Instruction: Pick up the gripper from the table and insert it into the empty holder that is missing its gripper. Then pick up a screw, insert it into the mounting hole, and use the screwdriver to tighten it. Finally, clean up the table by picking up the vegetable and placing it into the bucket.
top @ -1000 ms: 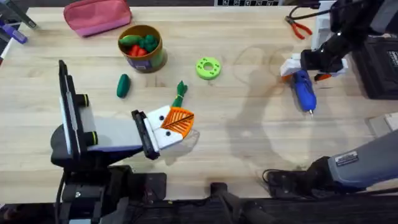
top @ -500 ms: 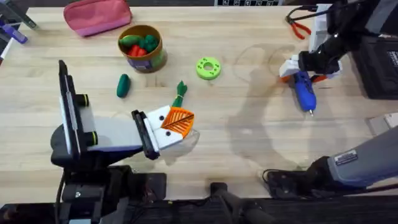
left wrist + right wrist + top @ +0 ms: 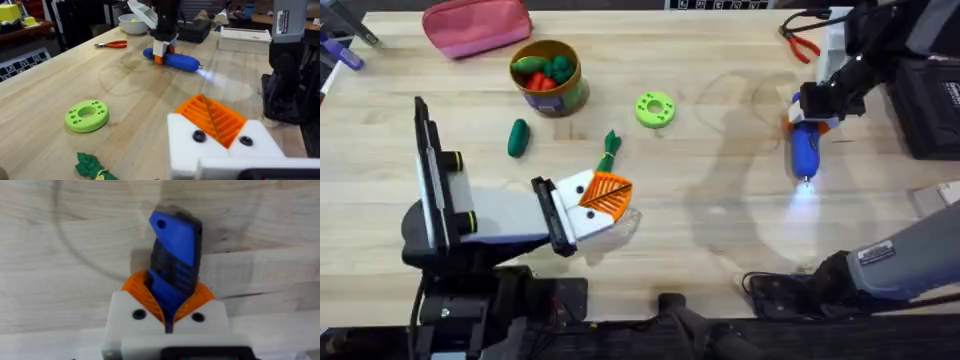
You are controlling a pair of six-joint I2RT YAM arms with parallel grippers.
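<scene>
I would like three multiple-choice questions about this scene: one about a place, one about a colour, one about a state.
1. Where is the green ring?
A. in the bucket
B. on the table right of the bucket
C. under the pink pouch

2. What colour is the screwdriver?
A. blue
B. red
C. yellow

3. What is the right gripper doing?
A. open, holding nothing
B. gripping the pliers
C. closed on the screwdriver

Answers: B, the ring lies on bare wood beside the bucket; A, its body is blue; C, orange pads clamp the blue handle.

Bare table (image 3: 720, 200) lies between screwdriver (image 3: 804, 150) and holder (image 3: 582, 215).
</scene>
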